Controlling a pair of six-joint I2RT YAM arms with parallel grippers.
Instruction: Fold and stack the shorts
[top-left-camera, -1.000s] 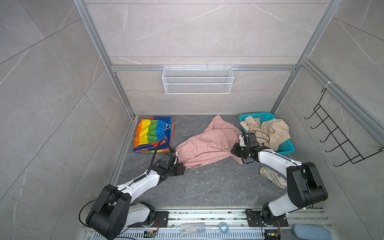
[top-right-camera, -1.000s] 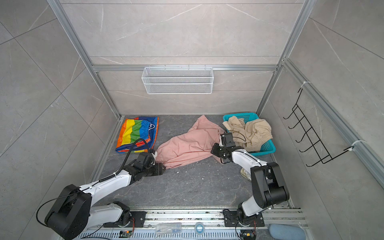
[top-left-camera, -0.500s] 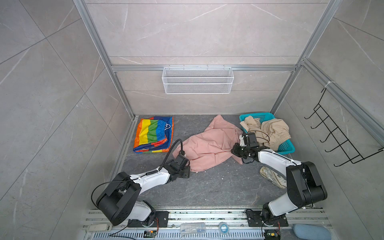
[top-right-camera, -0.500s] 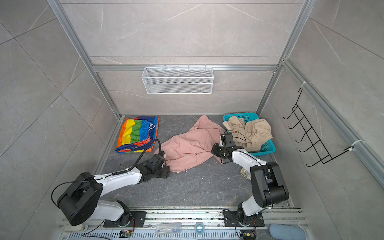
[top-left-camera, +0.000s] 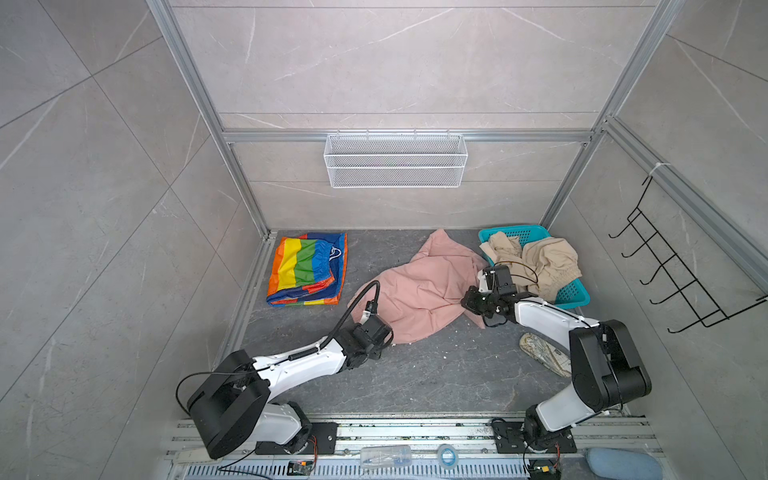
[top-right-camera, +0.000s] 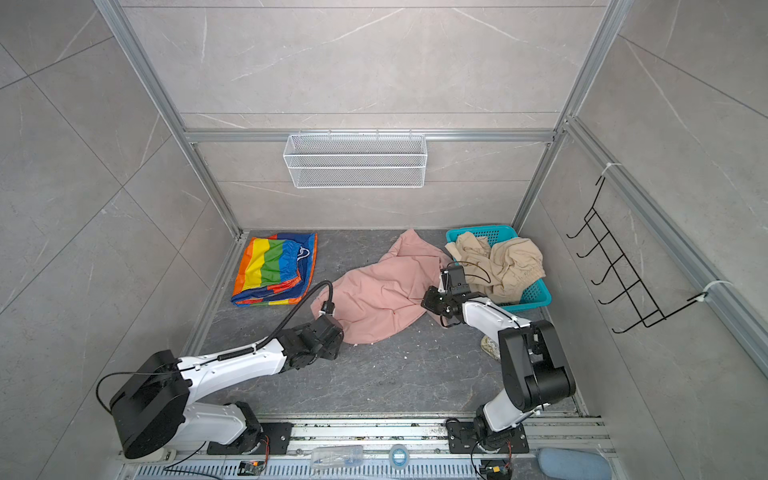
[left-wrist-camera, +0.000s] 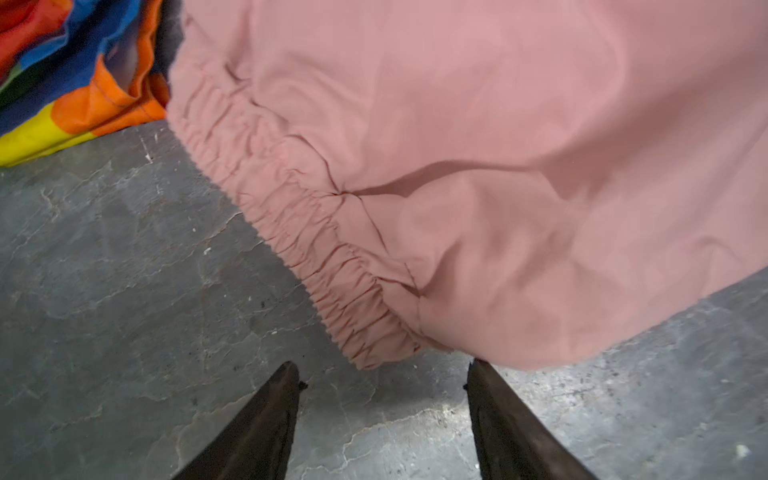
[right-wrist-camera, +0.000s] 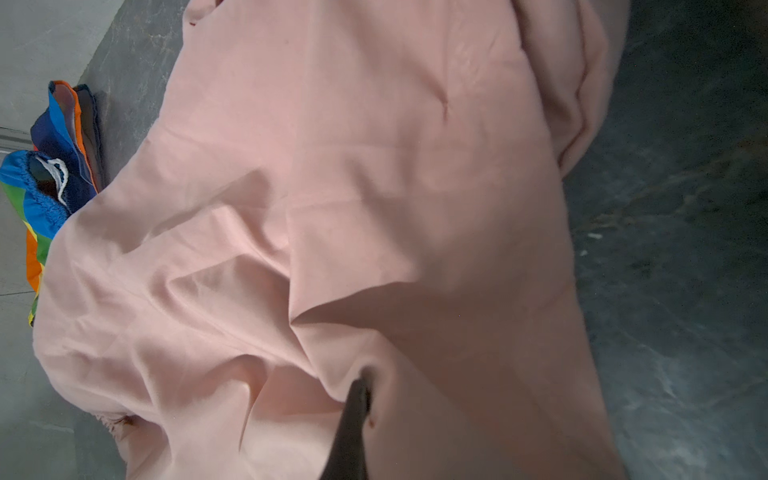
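Lying rumpled, pink shorts (top-left-camera: 419, 291) are pinched by the right tool (right-wrist-camera: 361, 384), left tool (left-wrist-camera: 382, 365) spread.

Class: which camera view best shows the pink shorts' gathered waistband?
The left wrist view: the pink shorts' gathered waistband runs sharp across the frame, just beyond the open left gripper. Both top views show only a small pink edge there; the right wrist view shows mostly smooth fabric.

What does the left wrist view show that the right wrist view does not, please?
Only the left wrist view: the left gripper, jaws open at the end of the gathered waistband of the pink shorts. Only the right wrist view: the right gripper, jaws shut on pink fabric, and the white drawstring of the rainbow shorts. Both: pink shorts, rainbow shorts and grey floor.
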